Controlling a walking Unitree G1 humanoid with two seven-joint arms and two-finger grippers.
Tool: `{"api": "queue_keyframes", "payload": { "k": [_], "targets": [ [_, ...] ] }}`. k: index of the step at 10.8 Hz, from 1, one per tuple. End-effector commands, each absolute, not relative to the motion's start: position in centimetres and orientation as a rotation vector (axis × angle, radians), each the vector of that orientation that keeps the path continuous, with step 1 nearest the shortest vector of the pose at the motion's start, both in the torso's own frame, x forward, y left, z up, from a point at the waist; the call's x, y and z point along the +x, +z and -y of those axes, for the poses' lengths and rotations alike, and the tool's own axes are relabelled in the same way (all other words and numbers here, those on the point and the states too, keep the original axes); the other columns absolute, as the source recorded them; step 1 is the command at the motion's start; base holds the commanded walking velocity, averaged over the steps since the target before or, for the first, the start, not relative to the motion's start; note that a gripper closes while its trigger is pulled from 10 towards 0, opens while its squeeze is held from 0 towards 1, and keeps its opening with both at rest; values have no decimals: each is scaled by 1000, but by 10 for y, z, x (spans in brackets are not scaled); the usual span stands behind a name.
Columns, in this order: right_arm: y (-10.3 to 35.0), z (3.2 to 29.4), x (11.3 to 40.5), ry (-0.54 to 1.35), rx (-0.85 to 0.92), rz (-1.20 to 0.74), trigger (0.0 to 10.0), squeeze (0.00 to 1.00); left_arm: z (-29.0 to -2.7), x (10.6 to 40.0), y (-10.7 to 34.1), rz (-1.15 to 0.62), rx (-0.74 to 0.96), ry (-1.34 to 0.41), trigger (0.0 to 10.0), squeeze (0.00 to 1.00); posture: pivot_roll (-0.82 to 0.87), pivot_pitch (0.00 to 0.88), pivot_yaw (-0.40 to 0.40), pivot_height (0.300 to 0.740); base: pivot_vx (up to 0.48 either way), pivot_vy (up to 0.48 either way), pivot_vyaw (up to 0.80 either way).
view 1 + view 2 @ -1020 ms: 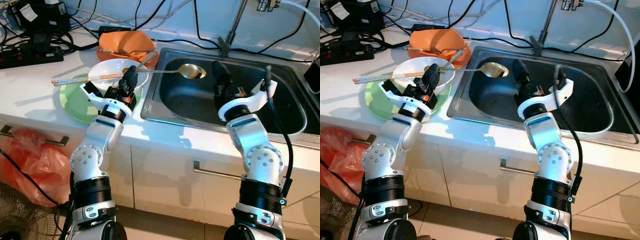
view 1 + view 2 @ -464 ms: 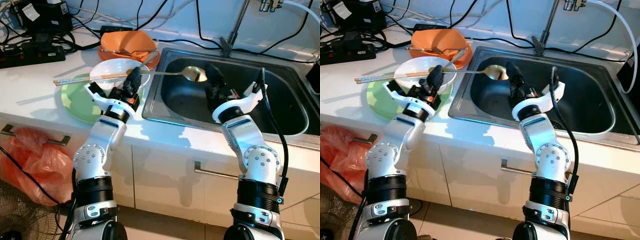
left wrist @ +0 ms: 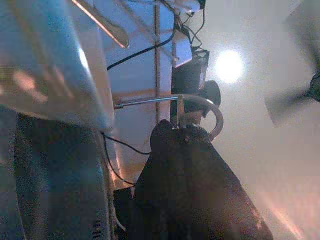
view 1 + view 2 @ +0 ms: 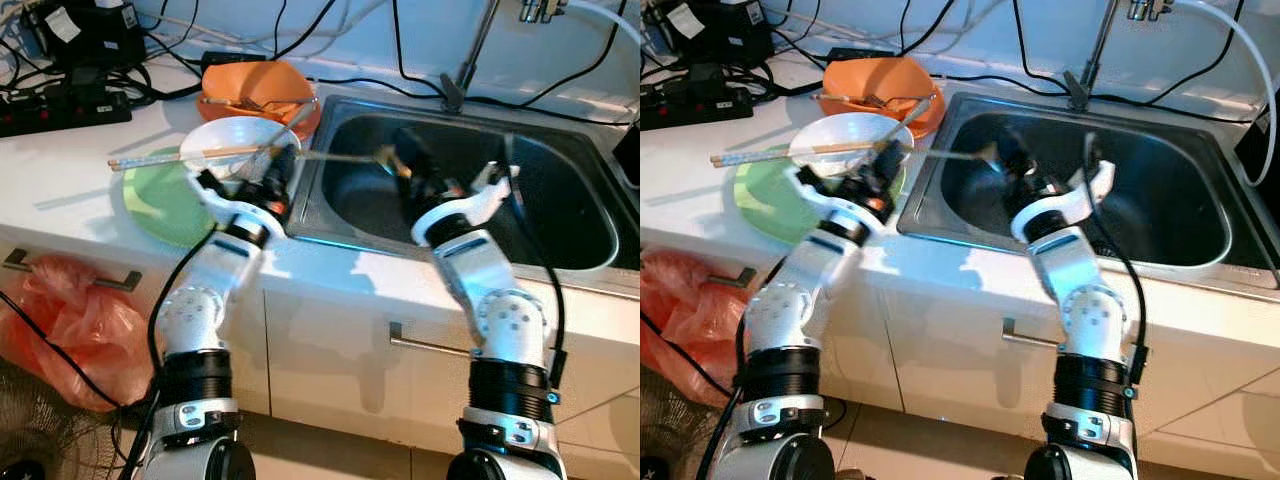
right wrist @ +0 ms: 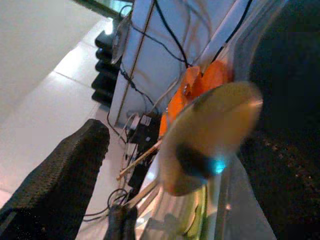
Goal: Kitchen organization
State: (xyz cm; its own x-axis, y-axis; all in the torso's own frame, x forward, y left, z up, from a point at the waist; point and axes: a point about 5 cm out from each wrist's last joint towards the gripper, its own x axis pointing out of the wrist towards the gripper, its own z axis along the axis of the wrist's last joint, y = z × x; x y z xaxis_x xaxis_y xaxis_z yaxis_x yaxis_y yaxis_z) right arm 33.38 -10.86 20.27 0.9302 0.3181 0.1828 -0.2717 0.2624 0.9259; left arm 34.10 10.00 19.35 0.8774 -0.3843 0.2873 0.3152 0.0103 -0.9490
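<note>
Left eye view is showing the right gripper (image 4: 400, 160), jaws wide, nearing the ladle (image 4: 385, 155) at centre frame: stiff, slippery metal, best pinched mid-handle.

Black cables (image 4: 120, 70) and a power strip (image 4: 62, 112) crowd the white countertop's (image 4: 60, 180) back edge — beneath it, an orange plastic bag (image 4: 60, 325) slumps beside the cabinet's metal handle (image 4: 435, 345).

This is a home kitchen; a steel sink (image 4: 560, 215) with a tap (image 4: 470, 55) is set in a white bench (image 4: 70, 170) above cabinet doors (image 4: 330, 360). Bowls (image 4: 235, 145) and a green plate (image 4: 165, 195) stand beside it; cables (image 4: 170, 45) lie behind.
</note>
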Motion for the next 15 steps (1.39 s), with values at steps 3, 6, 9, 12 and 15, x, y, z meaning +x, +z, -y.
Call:
{"api": "queue_keyframes", "payload": {
  "k": [3, 6, 9, 12, 15],
  "targets": [
    [213, 85, 335, 471, 1310, -14, 0, 0, -56, 345, 209, -108, -1499, -671, 0, 0, 67, 86, -43, 740, 0, 0, 0],
    [214, 90, 336, 438, 1278, 21, 0, 0, -61, 348, 206, -107, -1490, -659, 0, 0, 63, 82, -39, 740, 0, 0, 0],
    [216, 98, 341, 379, 1267, 53, 0, 0, -66, 349, 204, -100, -1491, -640, 0, 0, 66, 81, -43, 740, 0, 0, 0],
    [218, 103, 344, 319, 1249, 72, 0, 0, -72, 350, 204, -88, -1488, -620, 0, 0, 66, 77, -45, 740, 0, 0, 0],
    [215, 103, 344, 299, 1252, 59, 0, 0, -71, 349, 203, -87, -1490, -614, 314, 0, 63, 79, -45, 740, 0, 0, 0]
  ]
}}
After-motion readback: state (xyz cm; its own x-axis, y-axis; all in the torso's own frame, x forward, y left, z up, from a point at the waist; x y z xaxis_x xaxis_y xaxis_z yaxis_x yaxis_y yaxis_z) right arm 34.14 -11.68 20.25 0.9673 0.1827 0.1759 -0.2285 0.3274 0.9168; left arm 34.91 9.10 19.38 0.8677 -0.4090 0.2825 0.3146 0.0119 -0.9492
